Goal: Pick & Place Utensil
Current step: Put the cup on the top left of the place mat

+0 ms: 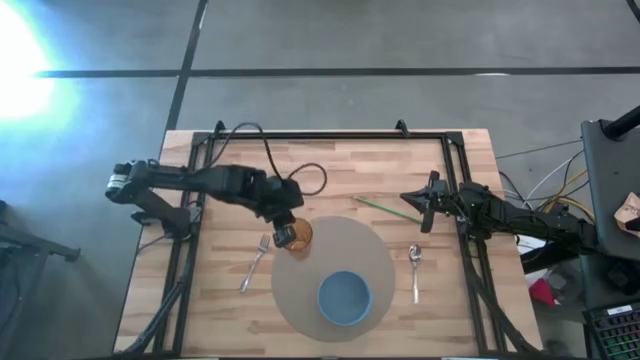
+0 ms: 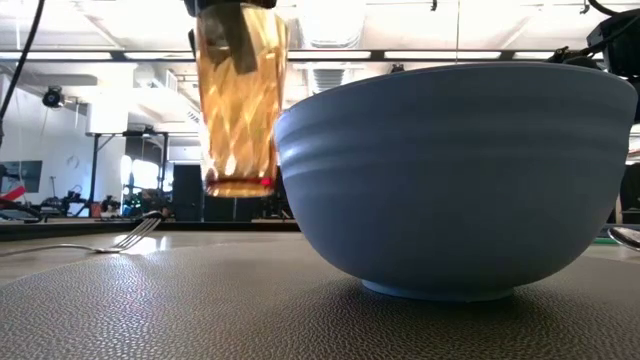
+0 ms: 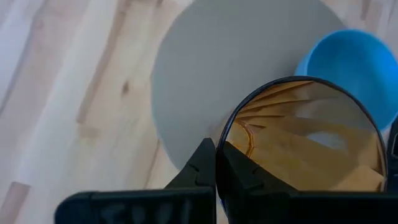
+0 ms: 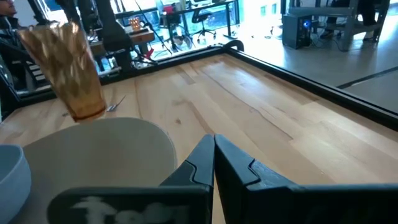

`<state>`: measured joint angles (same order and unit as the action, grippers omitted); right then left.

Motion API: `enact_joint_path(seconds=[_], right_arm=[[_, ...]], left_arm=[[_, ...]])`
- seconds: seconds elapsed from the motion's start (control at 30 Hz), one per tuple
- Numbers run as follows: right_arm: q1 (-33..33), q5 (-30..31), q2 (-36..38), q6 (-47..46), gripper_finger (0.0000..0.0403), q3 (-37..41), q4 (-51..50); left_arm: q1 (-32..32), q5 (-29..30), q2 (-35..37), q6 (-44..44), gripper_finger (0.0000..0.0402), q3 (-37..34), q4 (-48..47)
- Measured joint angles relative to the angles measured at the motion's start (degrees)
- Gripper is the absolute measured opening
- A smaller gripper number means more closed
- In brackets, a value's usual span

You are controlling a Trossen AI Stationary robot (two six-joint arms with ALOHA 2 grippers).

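An amber ribbed glass [image 1: 296, 238] hangs in my left gripper [image 1: 284, 229] over the left edge of the round grey mat [image 1: 345, 245]. The low view shows the glass [image 2: 240, 110] upright with its base off the mat. A fork [image 1: 255, 262] lies on the wood left of the mat, and a spoon [image 1: 415, 268] lies to its right. The blue bowl [image 1: 345, 297] stands on the mat's near part. My right gripper [image 1: 428, 205] is shut on nothing, waiting above the table's right side, beside a thin green stick [image 1: 385, 208]. My left gripper [image 3: 216, 165] pinches the glass's rim [image 3: 225, 138] on the side toward the table's left edge. One finger [image 3: 200, 163] is outside the wall and the other finger [image 3: 249, 174] is inside. The fingers come from above, pointing down. The glass hangs upright, lifted clear.
Black frame rails [image 1: 330, 135] run along the far edge and down both sides of the wooden table [image 1: 230, 160]. A cable [image 1: 300, 175] loops over the wood behind my left arm. Bare wood [image 4: 261, 112] stretches ahead of my right gripper [image 4: 213, 149].
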<state>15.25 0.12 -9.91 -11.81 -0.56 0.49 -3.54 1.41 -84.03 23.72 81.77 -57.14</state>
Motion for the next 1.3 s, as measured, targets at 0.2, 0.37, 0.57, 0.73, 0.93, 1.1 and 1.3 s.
enact_joint_path(seconds=[0.2, 0.37, 0.57, 0.73, 0.93, 1.1, 1.3], right_arm=[[0.00, 0.01, 0.00, 0.00, 0.0008, 0.02, 0.02], [0.02, 0.02, 0.00, 0.00, 0.0009, 0.02, 0.02], [0.00, 0.02, 0.02, 0.00, 0.0009, 0.02, 0.00], [0.00, 0.01, 0.01, 0.00, 0.0008, 0.02, 0.01], [0.01, 0.01, 0.00, 0.00, 0.0009, 0.02, 0.01], [0.00, 0.01, 0.00, 0.00, 0.0008, 0.02, 0.01], [0.01, 0.02, 0.00, 0.00, 0.0008, 0.02, 0.02]], left_arm=[[-1.45, 0.18, 0.00, 0.48, 0.0005, -3.34, 3.13], [-2.65, 0.48, 0.00, 0.55, 0.0002, -6.96, 8.96], [-3.11, 2.71, -0.15, 0.51, 0.0005, -9.86, 9.43], [-3.11, 3.03, -0.15, 0.38, 0.0002, -10.23, 9.57], [-3.11, 3.01, -0.13, -0.07, 0.0005, -9.81, 8.21], [-3.11, 2.99, -0.13, -1.15, 0.0002, -9.85, 7.12], [-3.09, 2.97, -0.13, -1.15, 0.0012, -9.85, 7.07]])
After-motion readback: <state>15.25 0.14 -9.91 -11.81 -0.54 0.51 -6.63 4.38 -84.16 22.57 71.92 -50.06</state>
